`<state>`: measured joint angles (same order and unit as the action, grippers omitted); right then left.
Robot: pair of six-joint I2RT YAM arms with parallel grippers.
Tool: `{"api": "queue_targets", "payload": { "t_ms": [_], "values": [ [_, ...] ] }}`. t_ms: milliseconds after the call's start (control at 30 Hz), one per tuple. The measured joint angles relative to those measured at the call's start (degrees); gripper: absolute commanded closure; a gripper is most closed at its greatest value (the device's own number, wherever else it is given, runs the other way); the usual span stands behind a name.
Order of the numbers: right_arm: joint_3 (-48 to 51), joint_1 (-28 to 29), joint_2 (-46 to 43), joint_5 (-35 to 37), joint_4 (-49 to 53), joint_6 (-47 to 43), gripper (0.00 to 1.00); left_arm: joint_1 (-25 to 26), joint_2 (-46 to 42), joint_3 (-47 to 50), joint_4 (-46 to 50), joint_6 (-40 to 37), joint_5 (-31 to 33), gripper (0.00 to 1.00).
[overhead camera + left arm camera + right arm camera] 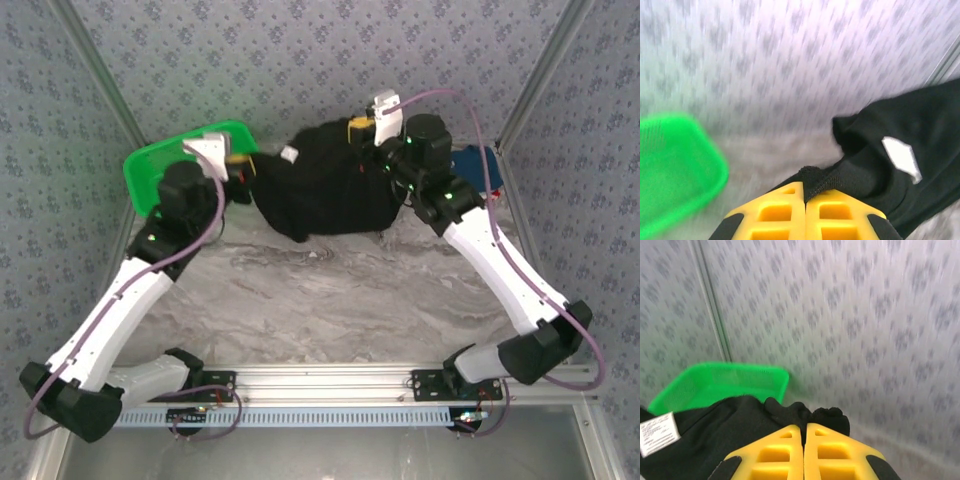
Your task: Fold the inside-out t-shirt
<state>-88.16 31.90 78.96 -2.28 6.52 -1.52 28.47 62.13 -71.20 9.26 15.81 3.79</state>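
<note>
Upper centre of the overhead view, the large black fabric t-shirt (320, 190) hangs bunched between the arms. The left gripper (805, 192) and right gripper (804, 427) each clench its edge. The green plastic basket (150, 175) sits upper left, beside the shirt.

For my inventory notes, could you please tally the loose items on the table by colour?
Black: 1, the inside-out t-shirt
Green: 1, the basket
Blue: 1, a garment partly hidden behind the right arm
Total: 3
</note>
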Motion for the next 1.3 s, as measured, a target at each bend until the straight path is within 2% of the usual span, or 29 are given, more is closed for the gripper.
{"api": "queue_targets", "payload": {
  "t_ms": [233, 433, 633, 767, 867, 933, 1000, 1067, 1133, 1200, 1300],
  "values": [
    [-7.37, 13.46, -10.14, 9.25, -2.16, -10.69, 1.00, 6.97, 0.13, -22.97, 2.23, -7.69, -1.62, 1.00],
    [-9.51, 20.20, -15.54, 16.63, -4.46, -19.04, 1.00, 7.19, -0.50, -32.81, 8.41, -14.10, -0.02, 1.00],
    [-9.51, 22.84, -13.16, 23.93, -8.09, -27.45, 1.00, 6.29, 3.41, -40.00, 13.40, -19.96, 4.85, 1.00],
    [-9.49, 18.86, -6.99, 29.59, -11.15, -31.56, 1.00, -2.38, 9.73, -41.99, 14.01, -19.63, 4.68, 1.00],
    [-8.83, 11.61, -0.59, 31.95, -10.73, -29.55, 1.00, -8.00, 16.35, -41.38, 13.31, -18.27, 2.84, 1.00],
    [-7.93, 6.16, 4.61, 32.63, -9.05, -26.14, 0.88, -9.99, 22.60, -40.48, 12.28, -17.20, 1.18, 0.97],
    [-8.00, 2.21, 10.36, 32.79, -6.64, -22.34, 0.66, -11.34, 31.23, -40.54, 11.54, -15.96, -0.46, 0.77],
    [-9.99, -0.96, 17.44, 33.14, -1.92, -18.62, 0.54, -12.61, 40.83, -42.91, 12.87, -14.56, -0.83, 0.60],
    [-12.96, -3.52, 24.83, 32.85, 4.81, -15.37, 0.46, -14.08, 51.43, -48.09, 16.28, -12.83, -0.85, 0.53],
    [-13.16, -4.92, 28.70, 31.89, 10.51, -12.72, 0.39, -15.10, 58.51, -50.95, 19.85, -11.41, -1.01, 0.46],
    [-8.52, -5.64, 28.41, 29.49, 16.15, -9.31, 0.34, -15.87, 60.50, -47.89, 23.39, -8.85, -2.34, 0.42]
  ]
}}
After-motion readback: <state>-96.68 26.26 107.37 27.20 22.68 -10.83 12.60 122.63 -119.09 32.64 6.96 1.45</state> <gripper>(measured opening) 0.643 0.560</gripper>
